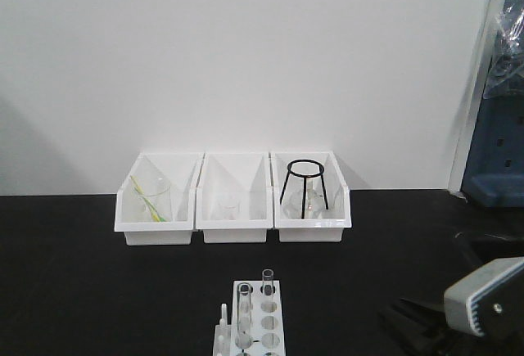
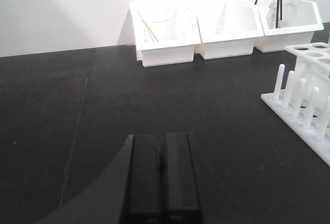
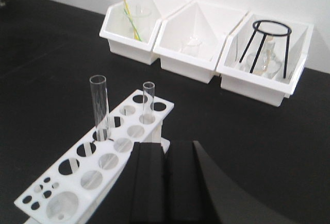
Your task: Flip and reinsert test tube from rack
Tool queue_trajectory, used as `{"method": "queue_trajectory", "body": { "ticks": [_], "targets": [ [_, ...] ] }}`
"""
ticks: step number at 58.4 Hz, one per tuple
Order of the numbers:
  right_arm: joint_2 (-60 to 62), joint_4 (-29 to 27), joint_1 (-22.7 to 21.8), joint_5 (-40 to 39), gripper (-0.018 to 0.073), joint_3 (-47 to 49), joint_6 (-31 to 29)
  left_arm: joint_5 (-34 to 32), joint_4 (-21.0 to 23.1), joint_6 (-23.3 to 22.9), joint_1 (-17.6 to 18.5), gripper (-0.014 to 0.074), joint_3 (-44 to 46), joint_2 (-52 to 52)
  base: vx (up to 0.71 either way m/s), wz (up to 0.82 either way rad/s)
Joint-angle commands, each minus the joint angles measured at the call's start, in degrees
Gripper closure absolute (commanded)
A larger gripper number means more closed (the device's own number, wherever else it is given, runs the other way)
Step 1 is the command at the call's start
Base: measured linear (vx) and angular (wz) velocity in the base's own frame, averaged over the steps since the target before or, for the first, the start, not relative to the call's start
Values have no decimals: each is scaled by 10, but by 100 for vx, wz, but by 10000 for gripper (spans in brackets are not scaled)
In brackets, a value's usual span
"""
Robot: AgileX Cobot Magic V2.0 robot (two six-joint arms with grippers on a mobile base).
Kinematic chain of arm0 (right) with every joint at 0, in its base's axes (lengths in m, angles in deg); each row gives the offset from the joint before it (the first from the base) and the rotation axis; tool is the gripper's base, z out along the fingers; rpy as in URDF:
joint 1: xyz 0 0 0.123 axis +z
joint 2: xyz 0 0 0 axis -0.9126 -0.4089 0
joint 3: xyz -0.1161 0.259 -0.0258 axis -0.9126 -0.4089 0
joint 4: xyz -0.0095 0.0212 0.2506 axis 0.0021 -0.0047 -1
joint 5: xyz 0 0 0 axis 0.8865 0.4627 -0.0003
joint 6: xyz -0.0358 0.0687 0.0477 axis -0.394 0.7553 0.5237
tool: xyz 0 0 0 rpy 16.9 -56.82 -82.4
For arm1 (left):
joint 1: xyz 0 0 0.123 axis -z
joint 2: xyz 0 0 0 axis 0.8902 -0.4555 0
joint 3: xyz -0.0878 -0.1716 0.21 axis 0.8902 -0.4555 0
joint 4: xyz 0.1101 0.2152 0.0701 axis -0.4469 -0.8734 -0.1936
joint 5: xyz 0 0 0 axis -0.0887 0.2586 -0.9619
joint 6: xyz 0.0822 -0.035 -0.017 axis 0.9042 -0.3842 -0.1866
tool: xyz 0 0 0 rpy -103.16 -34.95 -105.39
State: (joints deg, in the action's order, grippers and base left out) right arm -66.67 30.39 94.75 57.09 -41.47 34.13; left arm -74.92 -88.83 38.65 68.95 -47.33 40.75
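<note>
The white rack (image 1: 256, 311) stands at the near middle of the black table with two clear test tubes upright in it, one tall (image 1: 245, 303) and one behind it (image 1: 268, 284). In the right wrist view the rack (image 3: 111, 188) is just left of my right gripper (image 3: 166, 152), which is shut and empty; the tall tube (image 3: 99, 105) and the shorter tube (image 3: 149, 100) stand ahead of it to the left. My left gripper (image 2: 164, 147) is shut and empty, low over the bare table, with the rack and its pegs (image 2: 320, 144) well off to its right.
Three white open bins stand in a row by the back wall: the left one (image 1: 155, 229) holds a beaker with yellow-green sticks, the middle one (image 1: 236, 227) holds small glassware, and the right one (image 1: 313, 225) holds a black wire tripod and a flask. Blue equipment (image 1: 495, 159) stands at the far right.
</note>
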Motion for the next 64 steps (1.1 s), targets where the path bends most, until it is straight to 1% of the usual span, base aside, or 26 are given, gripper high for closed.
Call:
{"method": "queue_trajectory", "body": {
  "ticks": [1,42,44,48,51,55,60,64],
  "targets": [
    [26,2,-2,-41,570,14,0,-46,3,-5,0,602,2,5,0,0],
    [37,2,-2,-36,570,12,-1,-46,3,-5,0,602,2,5,0,0],
    [40,-2,-2,-31,570,12,-1,-46,3,-5,0,602,2,5,0,0],
    [62,-36,-3,-12,570,9,-7,-46,3,-5,0,602,2,5,0,0],
    [88,-72,-13,-8,570,-4,-28,-46,3,-5,0,602,2,5,0,0],
    [140,-112,-36,-21,570,-44,-69,-46,3,-5,0,602,2,5,0,0],
    [215,-134,-77,-55,570,-113,-111,-46,3,-5,0,602,2,5,0,0],
    [279,-146,-123,-71,570,-170,-119,-46,3,-5,0,602,2,5,0,0]
  ]
}}
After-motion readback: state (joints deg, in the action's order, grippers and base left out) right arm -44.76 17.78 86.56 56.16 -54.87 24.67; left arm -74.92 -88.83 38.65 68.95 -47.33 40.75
